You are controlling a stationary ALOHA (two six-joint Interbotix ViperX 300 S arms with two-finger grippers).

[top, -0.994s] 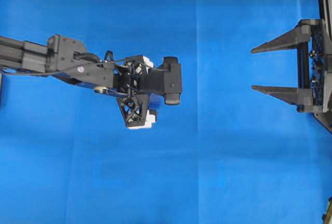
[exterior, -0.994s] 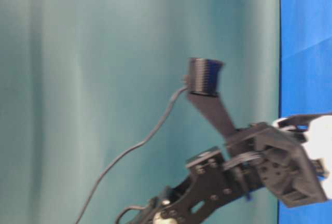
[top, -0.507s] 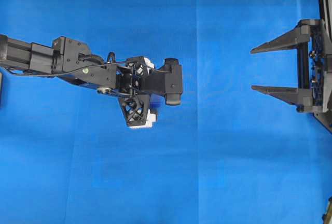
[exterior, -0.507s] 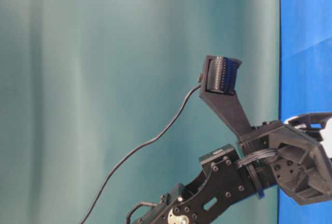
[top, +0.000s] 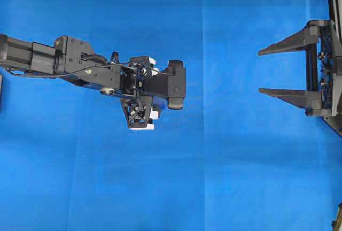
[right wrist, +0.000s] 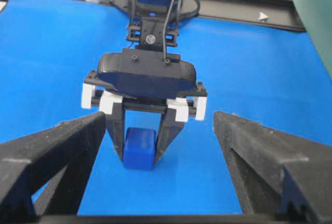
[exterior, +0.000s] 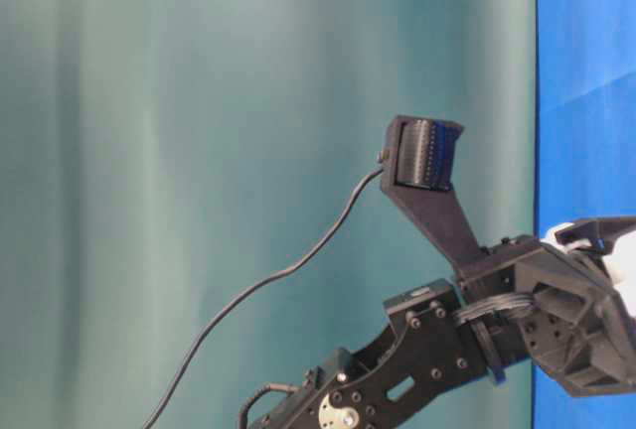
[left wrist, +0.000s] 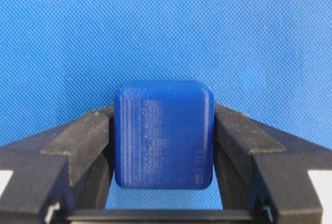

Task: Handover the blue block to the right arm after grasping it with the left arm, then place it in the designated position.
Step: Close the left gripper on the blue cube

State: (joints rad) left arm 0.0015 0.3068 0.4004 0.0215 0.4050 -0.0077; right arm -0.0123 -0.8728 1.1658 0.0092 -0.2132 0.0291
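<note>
The blue block [left wrist: 164,133] stands on the blue cloth between the two black fingers of my left gripper [left wrist: 164,111], and both pads press its sides. The right wrist view shows the same grip from the front: the blue block [right wrist: 139,149] is low between the left gripper's fingers [right wrist: 115,125], which point down under the white rail blocks. From overhead the left gripper [top: 140,92] hides the block. My right gripper [top: 260,71] stands open at the right edge, a wide gap away, with nothing between its fingers [right wrist: 62,146].
Blue cloth [top: 224,177] covers the table. A black frame [right wrist: 244,11] runs along the far edge in the right wrist view. The table-level view shows the left arm [exterior: 437,350], its camera [exterior: 422,154] and a loose cable before a teal backdrop.
The left gripper's jaws have drawn together onto the blue block, their white rail blocks now closer. The right gripper has not moved.
</note>
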